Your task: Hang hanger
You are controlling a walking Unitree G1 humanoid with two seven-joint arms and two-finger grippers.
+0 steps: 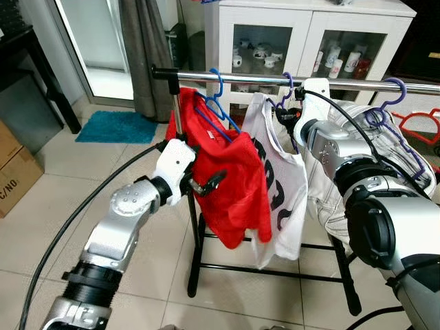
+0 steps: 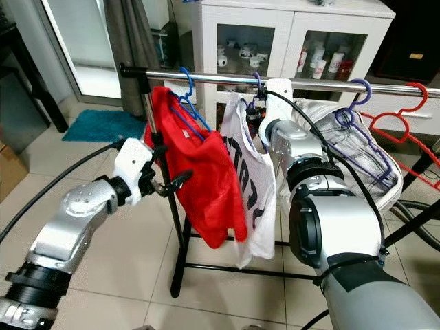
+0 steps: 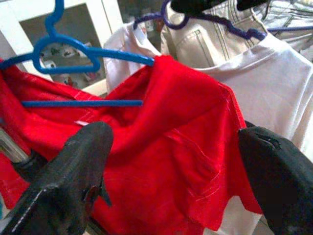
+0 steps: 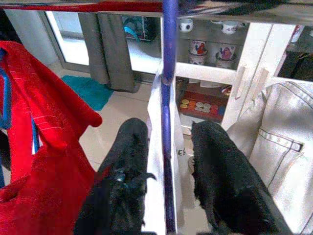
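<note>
Your right tool (image 4: 168,166) open around thin purple plastic hanger (image 4: 168,98) carrying white shirt (image 1: 282,185), left tool (image 3: 176,171) released at 9 o'clock by soft red shirt (image 1: 230,185).

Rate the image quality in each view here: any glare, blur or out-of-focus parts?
Left eye view: sharp, evenly lit, bright glare at the glass door. Right eye view: same, slight wide-angle bending of the metal clothes rail. Left wrist view: the near black fingers are soft, the red shirt crisp. Right wrist view: the purple plastic hanger and the close fingers are blurred, the cabinet behind clearer.
</note>
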